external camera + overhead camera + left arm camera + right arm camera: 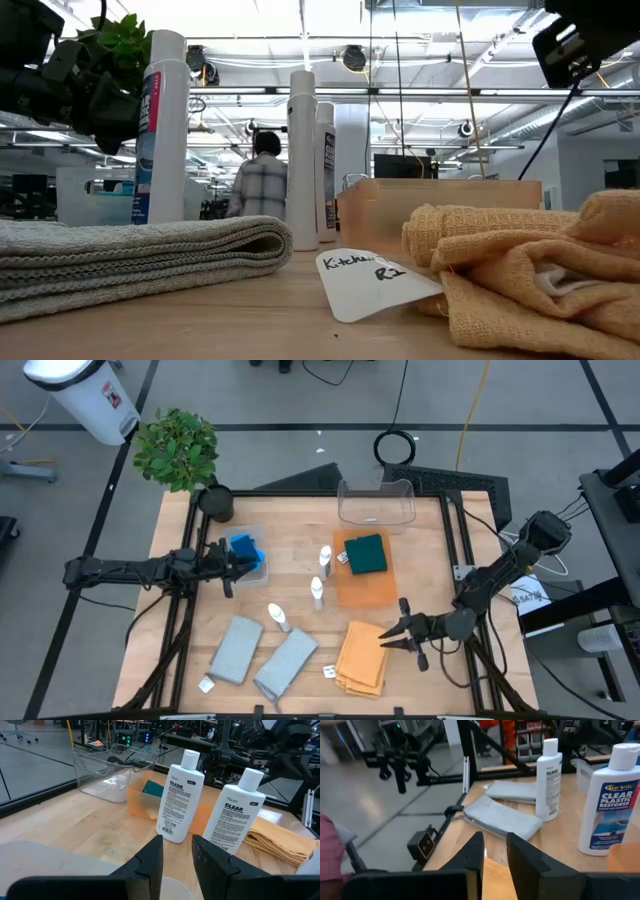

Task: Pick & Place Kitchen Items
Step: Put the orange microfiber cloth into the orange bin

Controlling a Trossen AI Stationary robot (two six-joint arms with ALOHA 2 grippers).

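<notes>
Left gripper [240, 565], narrow and empty, mid-left beside blue rectangular sponges [246, 550] in a clear plastic bin [262, 536]. Right gripper [392, 638], narrow, lower right at folded orange cloth [362, 656]; hold unclear. Dark green folded cloth [366, 553] on orange rectangular tray [362, 592], centre.

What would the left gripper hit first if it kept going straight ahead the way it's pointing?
Probably the nearer white bottle: the left gripper aims almost straight at it, and bare table lies between. Depth is uncertain.

Bright, even light falls from ceiling strip lamps [300, 25], which glare white in the low view. Shadows on the worktop [290, 575] are soft. The nearest orange cloth [540, 270] looks blurred.
</notes>
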